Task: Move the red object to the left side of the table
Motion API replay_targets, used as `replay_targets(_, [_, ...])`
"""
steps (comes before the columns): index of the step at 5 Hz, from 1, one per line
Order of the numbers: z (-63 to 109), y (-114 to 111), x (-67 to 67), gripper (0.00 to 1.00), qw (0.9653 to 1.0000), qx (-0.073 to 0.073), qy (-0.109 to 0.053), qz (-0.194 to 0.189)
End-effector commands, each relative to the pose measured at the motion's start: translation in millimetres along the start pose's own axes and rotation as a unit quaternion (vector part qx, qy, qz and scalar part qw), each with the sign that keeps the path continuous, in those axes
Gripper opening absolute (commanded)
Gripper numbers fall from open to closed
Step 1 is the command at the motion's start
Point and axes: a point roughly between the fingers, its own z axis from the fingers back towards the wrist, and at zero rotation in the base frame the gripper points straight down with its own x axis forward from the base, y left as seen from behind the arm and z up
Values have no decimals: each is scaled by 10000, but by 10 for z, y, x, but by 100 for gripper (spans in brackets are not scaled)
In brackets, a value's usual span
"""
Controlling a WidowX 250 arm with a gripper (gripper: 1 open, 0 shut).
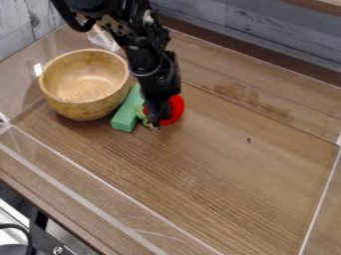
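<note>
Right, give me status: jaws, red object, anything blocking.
Gripper jaws shut on the red object, low over the table. Green block close on its left, wooden bowl beyond, both in the leftward path.

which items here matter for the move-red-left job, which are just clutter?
Job:
- small round red toy fruit
- tool, shut on the fruit
- dark brown wood-grain table

Lying about:
- round wooden bowl
- green rectangular block, beside the fruit

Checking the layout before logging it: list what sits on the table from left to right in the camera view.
Wooden bowl → green block → red object, with the tool closed on it.
</note>
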Motion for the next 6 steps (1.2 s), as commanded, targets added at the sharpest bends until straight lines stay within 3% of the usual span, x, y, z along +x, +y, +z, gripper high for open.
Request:
replay_targets(1, [-93,-97,-155,0,9994,-286,107,155])
replay_targets(3, [-130,-208,-186,0,9985,-498,156,189])
replay_targets(6, [-148,-209,-97,0,9956,-871,252,253])
